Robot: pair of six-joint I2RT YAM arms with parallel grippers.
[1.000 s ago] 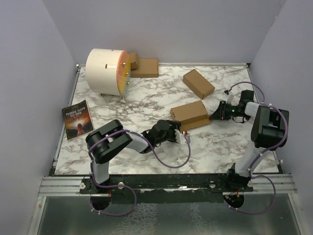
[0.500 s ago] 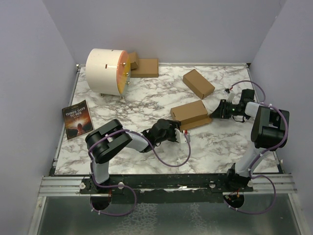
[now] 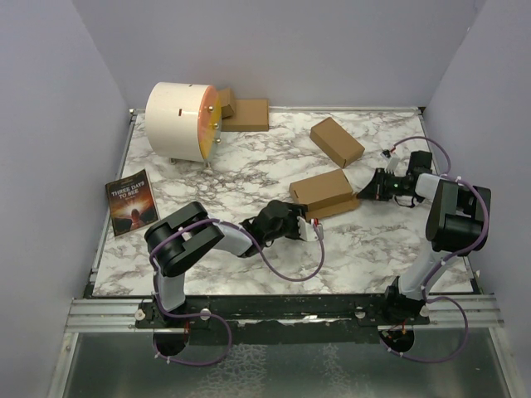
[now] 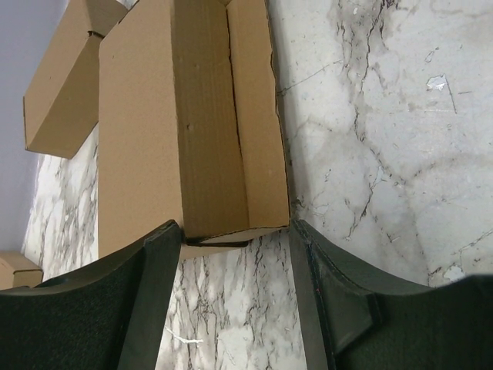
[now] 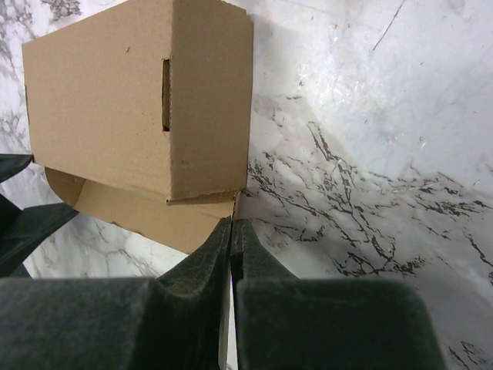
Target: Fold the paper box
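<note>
Top external view, largest first, as we log it.
1. marble table [image 3: 249,178]: the work surface.
2. paper box [image 3: 322,191]: lies mid-table between both arms, and we judge it is braced there for folding.
3. flap [image 5: 131,212]: juts out flat from under the box.
4. left gripper [image 4: 235,227]: jaws wide apart, straddling the box's near end and clamping it.
5. right gripper [image 5: 231,223]: fingers pressed together, tips at the flap's corner, and we see it pinched.
</note>
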